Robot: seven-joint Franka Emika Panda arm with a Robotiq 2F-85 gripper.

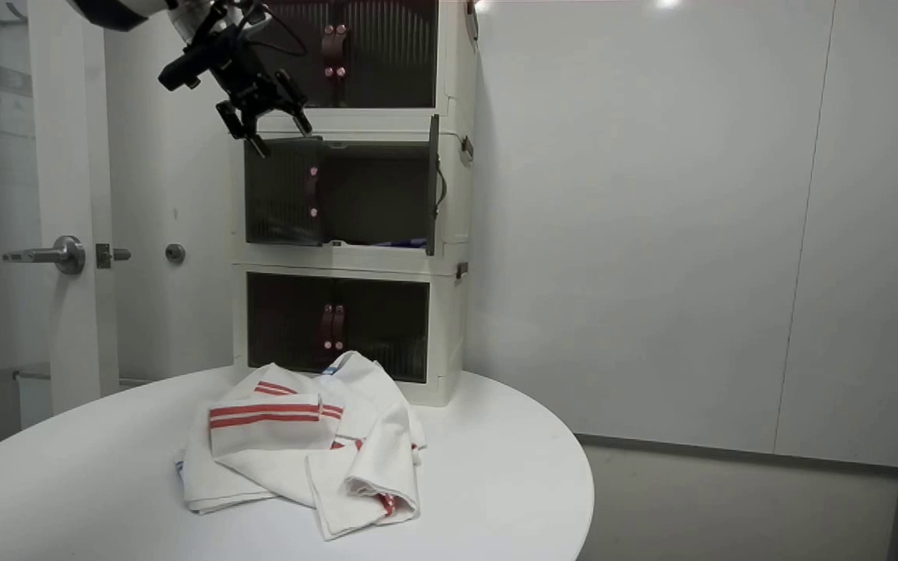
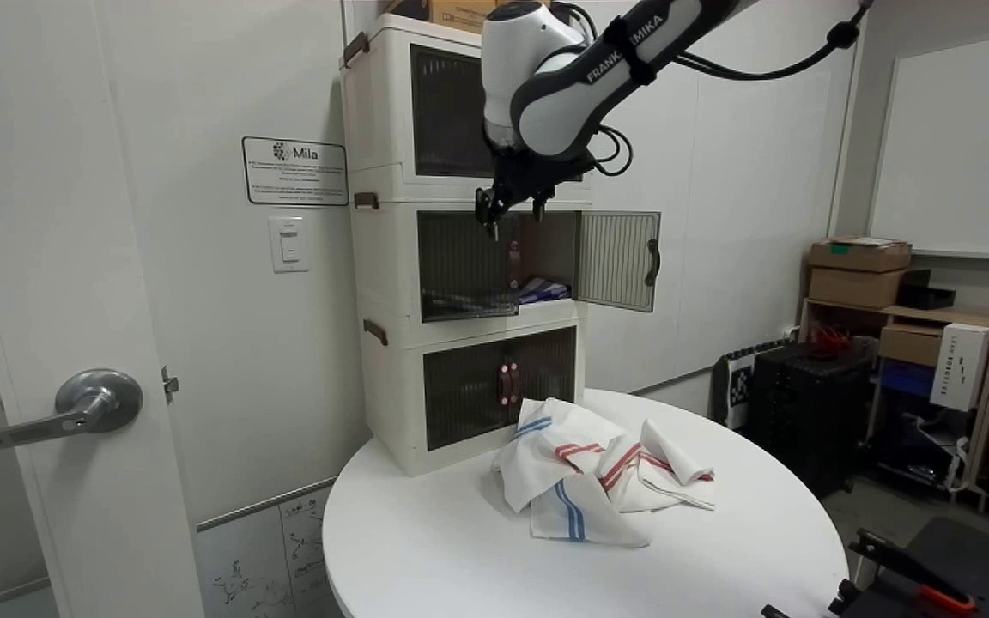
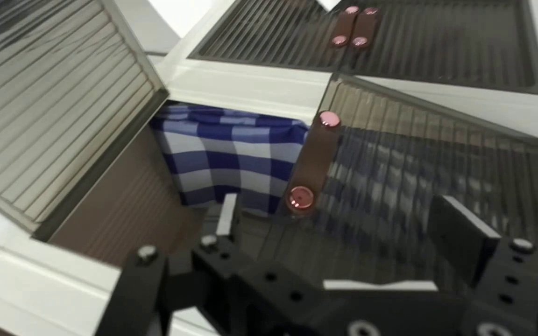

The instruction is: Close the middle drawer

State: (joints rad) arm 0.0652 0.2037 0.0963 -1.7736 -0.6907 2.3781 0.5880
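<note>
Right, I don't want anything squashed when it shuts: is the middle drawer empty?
No, the wrist view shows a blue-and-white checked cloth inside the middle drawer, visible through its open side.

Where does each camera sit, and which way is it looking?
An exterior view: before the table, facing the cabinet nearly head-on; gripper and some arm show.
An exterior view: near the door, facing the cabinet slantwise; gripper and more arm show.
Wrist view: rides the arm, looking down into the middle drawer; black fingers show.
Both exterior views share the table and towels.
</note>
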